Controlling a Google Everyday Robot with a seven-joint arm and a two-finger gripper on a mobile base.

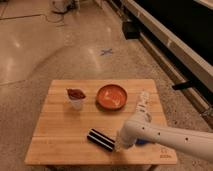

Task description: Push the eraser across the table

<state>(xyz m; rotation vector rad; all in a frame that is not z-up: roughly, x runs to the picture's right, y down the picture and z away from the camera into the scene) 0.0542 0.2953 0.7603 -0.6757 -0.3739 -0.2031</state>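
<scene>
The eraser is a flat black block with pale stripes, lying aslant near the front edge of the light wooden table. My gripper comes in from the right on a white arm and sits right at the eraser's right end, low over the tabletop.
An orange bowl stands at the table's centre back. A white cup with dark contents is to its left. A small white bottle lies to the right of the bowl. Something blue peeks from under the arm. A dark ledge runs along the right.
</scene>
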